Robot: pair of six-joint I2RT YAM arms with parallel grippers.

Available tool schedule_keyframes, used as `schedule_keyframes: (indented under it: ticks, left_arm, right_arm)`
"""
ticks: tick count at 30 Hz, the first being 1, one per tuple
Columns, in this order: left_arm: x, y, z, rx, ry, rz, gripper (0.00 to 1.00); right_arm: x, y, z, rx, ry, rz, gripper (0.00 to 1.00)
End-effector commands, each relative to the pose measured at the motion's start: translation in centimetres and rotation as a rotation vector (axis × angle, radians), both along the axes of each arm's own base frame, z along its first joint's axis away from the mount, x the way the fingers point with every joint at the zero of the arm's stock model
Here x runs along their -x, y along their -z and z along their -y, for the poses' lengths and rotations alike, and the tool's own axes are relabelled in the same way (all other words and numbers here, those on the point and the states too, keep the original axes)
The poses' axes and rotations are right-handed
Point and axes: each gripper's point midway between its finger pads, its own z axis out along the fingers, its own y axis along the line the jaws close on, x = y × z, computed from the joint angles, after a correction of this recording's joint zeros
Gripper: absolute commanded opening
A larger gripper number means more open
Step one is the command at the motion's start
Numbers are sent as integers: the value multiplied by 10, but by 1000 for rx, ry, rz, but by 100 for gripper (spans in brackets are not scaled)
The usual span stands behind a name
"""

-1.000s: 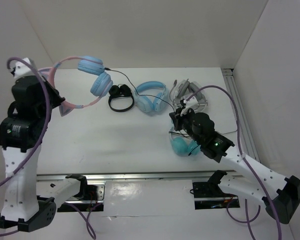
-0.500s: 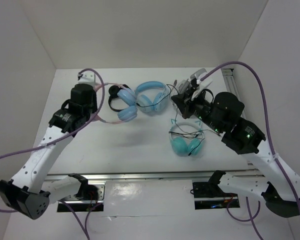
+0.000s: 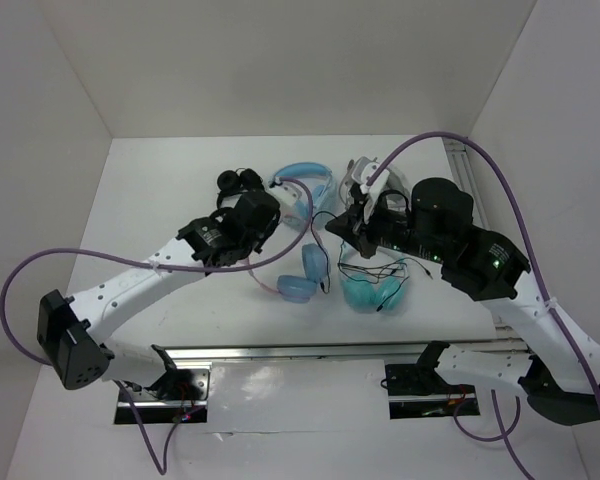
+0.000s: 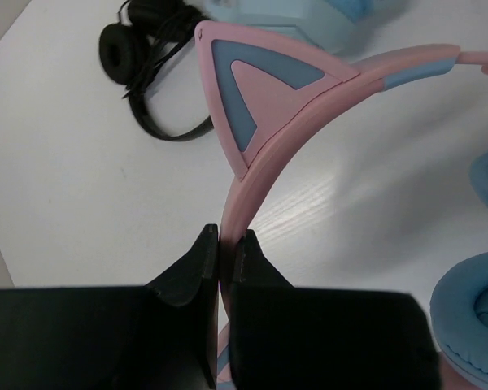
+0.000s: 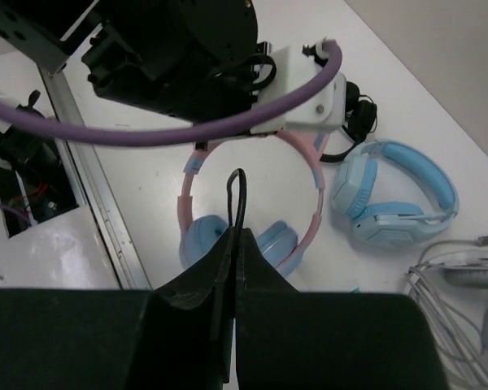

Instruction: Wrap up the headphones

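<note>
The headphones (image 3: 300, 276), with a pink cat-ear headband and light blue ear cups, are at the table's middle, cups toward the front. My left gripper (image 3: 253, 250) is shut on the pink headband (image 4: 228, 213) just below a cat ear (image 4: 256, 97). My right gripper (image 3: 333, 228) is above and to the right of them. It is shut on a loop of the thin black cable (image 5: 237, 199). In the right wrist view the headphones (image 5: 205, 240) lie below the jaws with both cups showing. The cable (image 3: 323, 250) runs down toward a cup.
A teal cat-ear pair (image 3: 370, 290) lies right of the headphones, under my right arm. An all-blue pair (image 3: 305, 185), a small black pair (image 3: 238, 183) and a white-grey pair (image 3: 365, 172) lie at the back. White walls stand close on both sides. A metal rail (image 3: 280, 352) runs along the front.
My left arm has swung the headphones from high at the back left down to the table's middle. My right gripper has risen higher.
</note>
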Motion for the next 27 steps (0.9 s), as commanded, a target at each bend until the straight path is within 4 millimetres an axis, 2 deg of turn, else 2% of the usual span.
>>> schedule_keyframes:
  ticks: [1, 3, 5, 8, 9, 11, 12, 13, 14, 16, 17, 18, 19, 22, 23, 25, 27]
  left_arm:
    - [18, -60, 39, 120, 195, 121, 0]
    - [36, -61, 57, 111, 288, 117, 0]
    - [59, -61, 65, 103, 389, 76, 0]
    - [96, -56, 80, 115, 531, -1, 0]
    - [108, -62, 86, 132, 575, -1, 0]
    - [120, -66, 88, 162, 597, -9, 0]
    - [127, -74, 89, 184, 622, 2, 0]
    - [131, -78, 88, 200, 637, 5, 0]
    - [138, -81, 90, 232, 666, -7, 0]
    - [151, -91, 91, 275, 719, -6, 0]
    - [156, -96, 95, 302, 742, -16, 0]
    - [160, -103, 95, 323, 759, -8, 0]
    - [164, -105, 95, 329, 774, -17, 0]
    - [171, -114, 96, 361, 813, -17, 0]
    - [173, -118, 94, 370, 814, -6, 0]
    - [181, -128, 88, 407, 834, 7, 0]
    - [180, -147, 80, 456, 810, 70, 0]
  right_arm:
    - [9, -6, -3, 13, -53, 26, 0]
    - [3, -5, 1, 28, -11, 44, 0]
    - [-4, -4, 9, 40, 55, 59, 0]
    - [-14, -15, 19, 13, 134, 100, 0]
    - [-17, -15, 25, 11, 168, 110, 0]
    - [-20, -18, 29, -1, 198, 125, 0]
    - [-27, -9, 34, 24, 243, 120, 0]
    - [-30, -14, 38, -3, 277, 131, 0]
    - [-38, -6, 43, 17, 327, 130, 0]
    - [-43, -5, 49, 17, 376, 142, 0]
    - [-42, -3, 46, 18, 373, 144, 0]
    - [-49, 7, 48, 43, 420, 130, 0]
    - [-52, 12, 43, 64, 420, 123, 0]
    - [-60, 24, 43, 95, 473, 105, 0]
    - [-62, 21, 43, 83, 485, 113, 0]
    - [-66, 29, 47, 90, 529, 106, 0]
    - [-70, 35, 52, 97, 571, 104, 0]
